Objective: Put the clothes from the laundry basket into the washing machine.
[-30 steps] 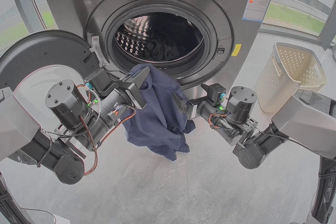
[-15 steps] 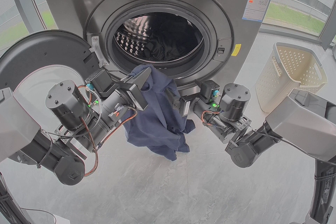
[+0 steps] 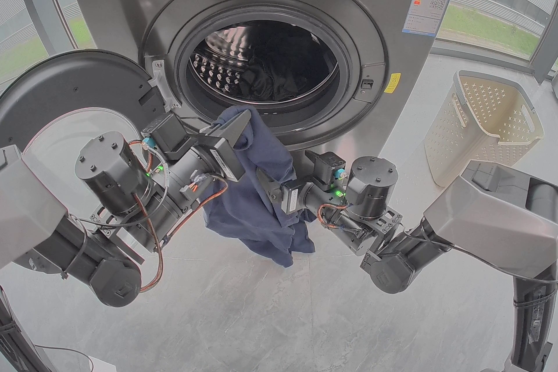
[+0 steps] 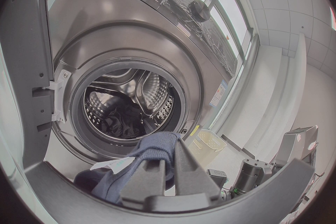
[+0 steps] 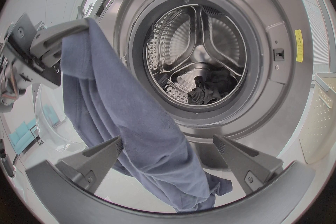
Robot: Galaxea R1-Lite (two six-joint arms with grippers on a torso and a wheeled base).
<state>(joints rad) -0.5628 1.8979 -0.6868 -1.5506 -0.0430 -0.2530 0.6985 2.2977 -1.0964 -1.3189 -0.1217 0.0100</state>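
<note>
Your left gripper (image 3: 237,126) was clamped on the top of the navy garment (image 3: 250,210), which hung before the washing machine's (image 3: 372,18) open drum. Your right gripper (image 5: 166,153) stood spread around the hanging cloth lower down. The laundry basket (image 3: 494,117) stood to the right.

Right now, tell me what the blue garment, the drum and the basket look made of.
Blue garment: soft matte knit, probably cotton; it drapes in folds. Drum: shiny perforated metal, likely stainless steel; mirror-like reflections. Basket: rigid cream plastic, apparently; moulded perforated walls.
</note>
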